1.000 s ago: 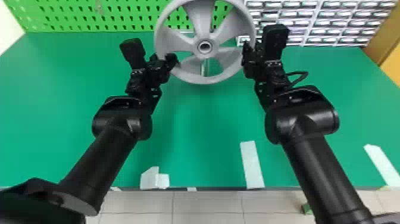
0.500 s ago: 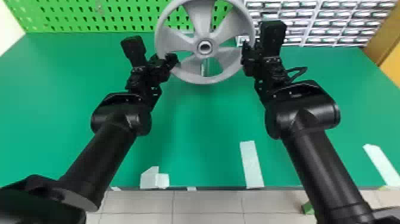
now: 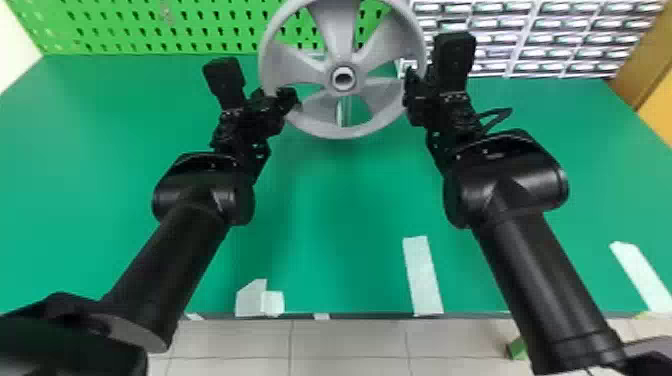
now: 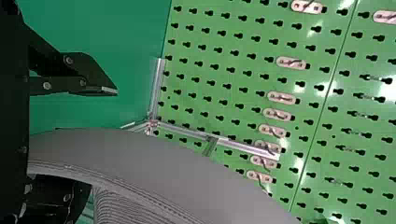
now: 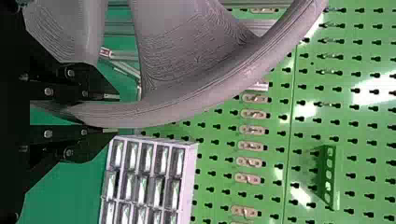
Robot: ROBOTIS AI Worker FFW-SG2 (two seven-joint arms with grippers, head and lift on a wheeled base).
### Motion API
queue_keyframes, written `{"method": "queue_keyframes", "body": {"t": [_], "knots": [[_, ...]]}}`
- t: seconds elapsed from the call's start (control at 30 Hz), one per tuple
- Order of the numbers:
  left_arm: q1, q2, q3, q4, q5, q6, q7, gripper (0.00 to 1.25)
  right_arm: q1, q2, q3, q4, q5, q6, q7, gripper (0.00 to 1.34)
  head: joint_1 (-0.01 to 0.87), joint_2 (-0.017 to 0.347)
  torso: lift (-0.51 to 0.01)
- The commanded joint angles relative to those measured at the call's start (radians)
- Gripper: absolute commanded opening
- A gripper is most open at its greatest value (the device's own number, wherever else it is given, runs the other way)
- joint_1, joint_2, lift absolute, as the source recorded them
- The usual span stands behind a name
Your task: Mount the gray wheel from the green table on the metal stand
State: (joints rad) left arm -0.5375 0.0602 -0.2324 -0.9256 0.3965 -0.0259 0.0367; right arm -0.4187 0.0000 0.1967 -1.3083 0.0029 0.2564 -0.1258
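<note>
"Starting at left: state of that gripper?"

"Left gripper (image 4: 102, 139) has its fingers spread around the rim, visible gap to one finger (image 4: 95, 88). Not clamped, as I read it."

"Wheel?"

"Gray wheel (image 3: 345, 131) is upright at the far side of the green table (image 3: 325, 210), between both arms. Picked up: done. Brought to the stand: looks done."

"Seated?"

"Can't confirm. Metal stand (image 3: 344, 112) shows behind it, through the spokes. Hub (image 3: 343, 78) faces us with its bore visible, but I can't tell whether anything sits inside it. Call it late stage, mount unproven."

"And right?"

"Right gripper (image 5: 116, 114) is pinching the rim, one finger each side."

"What's left?"

"If unseated: line hub up with stand, push on. If seated: right lets go, both back off. I'd check the hub before releasing; it could drop otherwise."
</note>
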Motion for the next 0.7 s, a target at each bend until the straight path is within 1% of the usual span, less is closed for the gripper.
{"method": "queue_keyframes", "body": {"t": [0.0, 0.2, 0.33, 0.53, 0.67], "knots": [[-0.002, 0.000, 0.001, 0.001, -0.005, 0.000, 0.071, 0.39, -0.002, 0.001, 0.004, 0.003, 0.000, -0.002, -0.120, 0.02, 0.867, 0.052, -0.100], [-0.002, 0.000, 0.007, 0.001, -0.010, 0.000, 0.072, 0.40, -0.002, 0.001, 0.007, 0.001, -0.001, -0.006, -0.120, 0.02, 0.867, 0.052, -0.100], [-0.004, 0.000, 0.007, 0.001, -0.012, 0.000, 0.072, 0.43, 0.001, 0.001, 0.007, 0.001, -0.001, -0.009, -0.120, 0.02, 0.867, 0.052, -0.100], [-0.004, 0.000, 0.008, 0.001, -0.013, 0.000, 0.072, 0.44, 0.001, 0.001, 0.010, 0.001, -0.001, -0.016, -0.120, 0.02, 0.867, 0.052, -0.100], [-0.002, 0.000, 0.005, 0.001, -0.013, 0.000, 0.072, 0.53, 0.003, 0.001, 0.012, 0.001, -0.001, -0.022, -0.120, 0.05, 0.867, 0.052, -0.100]]}}
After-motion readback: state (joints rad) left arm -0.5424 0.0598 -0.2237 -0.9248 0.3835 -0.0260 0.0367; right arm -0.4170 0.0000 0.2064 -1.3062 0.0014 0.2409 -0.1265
